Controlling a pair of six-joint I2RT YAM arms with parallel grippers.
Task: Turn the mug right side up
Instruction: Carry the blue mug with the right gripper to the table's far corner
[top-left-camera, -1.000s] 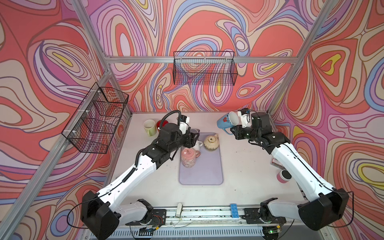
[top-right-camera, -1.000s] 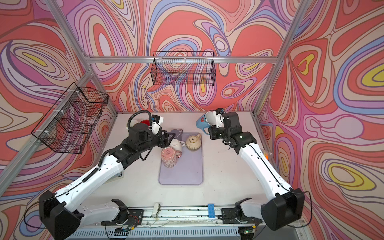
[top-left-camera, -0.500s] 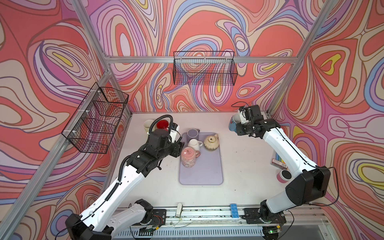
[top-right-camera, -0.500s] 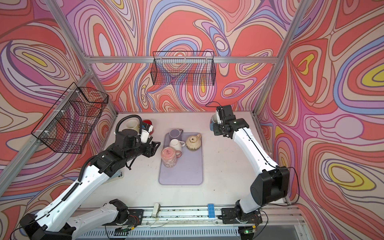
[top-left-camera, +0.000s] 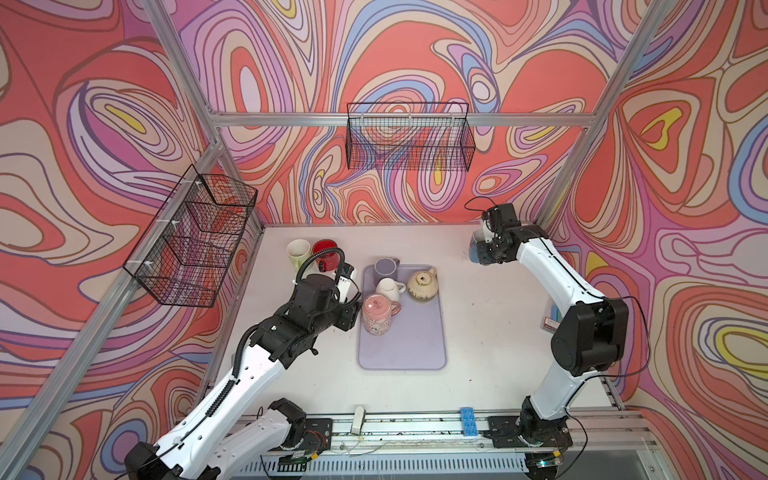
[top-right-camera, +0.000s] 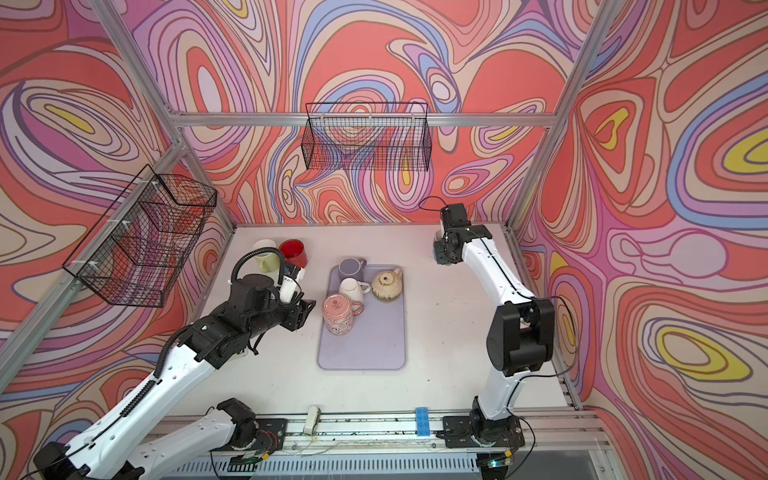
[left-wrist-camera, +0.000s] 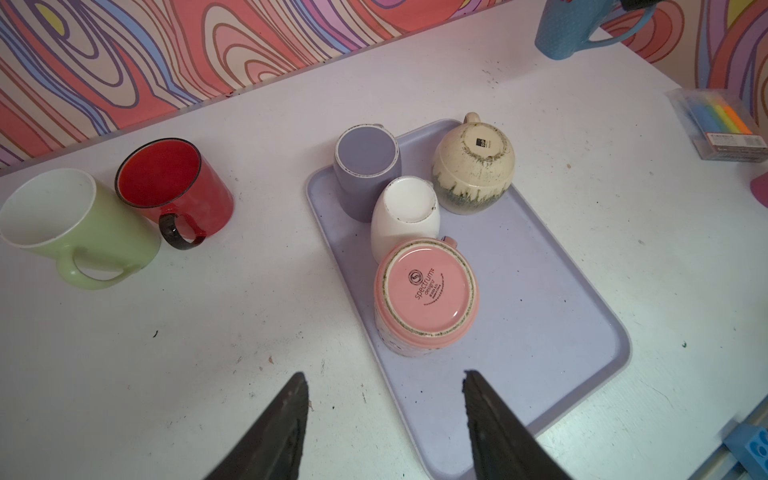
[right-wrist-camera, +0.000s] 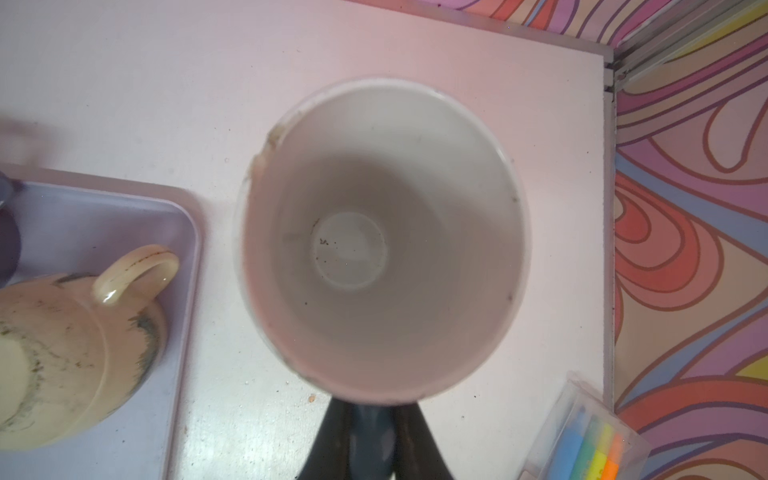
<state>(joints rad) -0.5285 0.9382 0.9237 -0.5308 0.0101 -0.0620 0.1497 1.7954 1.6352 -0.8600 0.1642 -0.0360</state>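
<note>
- Right gripper (right-wrist-camera: 368, 419) is seen closed tight on the handle of the blue mug (right-wrist-camera: 382, 232), with the dark fingers pressed on the blue handle just below the rim.
- The blue mug is held near the far right corner of the table (top-left-camera: 498, 332), beyond the tray (top-left-camera: 415, 345) and apart from it, as shown in both top views (top-left-camera: 475, 249) (top-right-camera: 437, 241).
- Its mouth is turned upward toward the right wrist camera, so the white inside and the round bottom are shown.
- Its base is held up off the table.
- Left gripper (left-wrist-camera: 384, 399) is held open and empty, its jaws well apart, above the near left edge of the tray and just beside the pink mug (left-wrist-camera: 428, 291).
- Four mugs are stood upside down on the far half of the tray: the pink mug, a white mug (left-wrist-camera: 405, 208), a lavender mug (left-wrist-camera: 365, 153) and a cream mug (left-wrist-camera: 473, 162) with green speckles.
- A red mug (left-wrist-camera: 174, 183) and a green mug (left-wrist-camera: 62, 220) are set upright on the table to the left of the tray, just beside each other.
- A clear box of markers (right-wrist-camera: 590, 436) is seen at the right edge of the table, near the held mug.
</note>
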